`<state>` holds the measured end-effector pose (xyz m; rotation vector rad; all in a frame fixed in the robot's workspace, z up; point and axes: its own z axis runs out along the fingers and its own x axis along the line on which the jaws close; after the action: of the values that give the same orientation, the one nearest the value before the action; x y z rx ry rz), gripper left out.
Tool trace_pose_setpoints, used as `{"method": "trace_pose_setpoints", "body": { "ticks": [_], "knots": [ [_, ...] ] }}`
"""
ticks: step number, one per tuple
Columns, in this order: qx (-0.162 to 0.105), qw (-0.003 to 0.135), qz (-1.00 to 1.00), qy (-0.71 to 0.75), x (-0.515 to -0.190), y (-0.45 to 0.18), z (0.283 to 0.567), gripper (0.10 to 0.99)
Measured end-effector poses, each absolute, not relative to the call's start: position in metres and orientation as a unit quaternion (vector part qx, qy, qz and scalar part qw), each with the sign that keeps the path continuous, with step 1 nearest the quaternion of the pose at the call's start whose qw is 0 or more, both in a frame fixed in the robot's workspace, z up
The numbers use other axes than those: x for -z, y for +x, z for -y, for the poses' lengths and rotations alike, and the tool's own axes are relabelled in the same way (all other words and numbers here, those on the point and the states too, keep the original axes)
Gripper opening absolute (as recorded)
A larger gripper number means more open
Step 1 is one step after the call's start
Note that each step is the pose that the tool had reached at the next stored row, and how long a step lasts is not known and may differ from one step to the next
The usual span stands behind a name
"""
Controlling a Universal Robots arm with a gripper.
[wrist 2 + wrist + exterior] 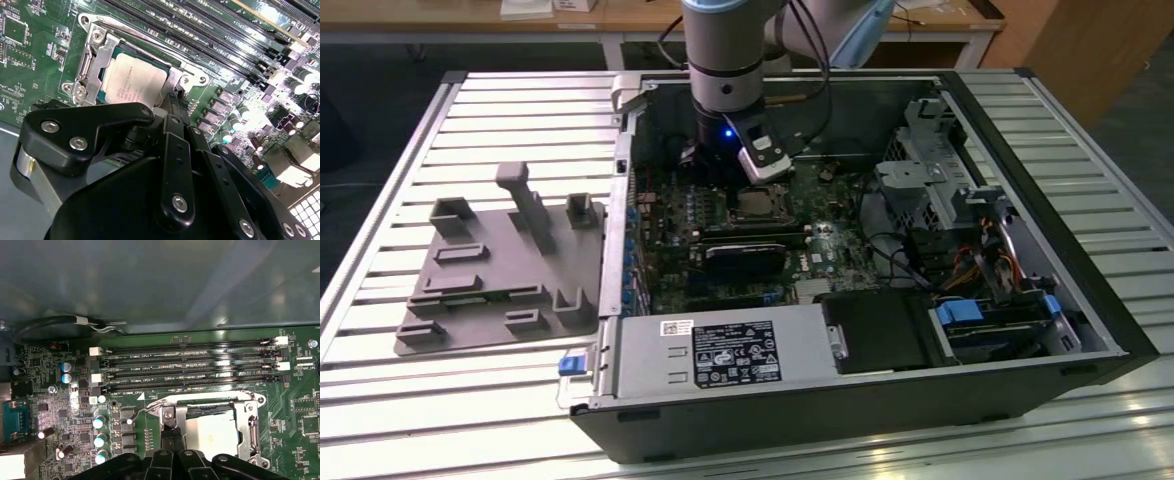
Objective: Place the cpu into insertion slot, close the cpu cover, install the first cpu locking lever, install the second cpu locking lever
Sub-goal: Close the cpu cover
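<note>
black robot hand [175,102] clenched, tips together at edge of square silver metal cpu cover [97,55]. cover lies shut over pale silver-grey square cpu [134,82], seated in black-rimmed insertion slot [210,412]. thin wire locking lever [142,410] juts out beside cover. green motherboard [290,415] around, inside open black computer case [854,400] on slatted metal desk [454,110].

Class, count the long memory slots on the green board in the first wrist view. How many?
4 memory slots, lying parallel, side by side between the case wall and the cpu cover. None seems hidden.
</note>
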<state>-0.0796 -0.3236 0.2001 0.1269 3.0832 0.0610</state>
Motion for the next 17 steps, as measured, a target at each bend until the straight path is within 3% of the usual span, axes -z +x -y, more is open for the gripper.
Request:
{"method": "trace_pose_setpoints", "body": {
  "ticks": [13, 17],
  "knots": [
    [-0.023, 0.028, -0.999, 0.041, -0.2074, -0.0758, 0.3235, 0.102],
    [-0.035, 0.027, -0.998, 0.041, -0.2077, -0.0758, 0.3236, 0.102]
  ]
}}
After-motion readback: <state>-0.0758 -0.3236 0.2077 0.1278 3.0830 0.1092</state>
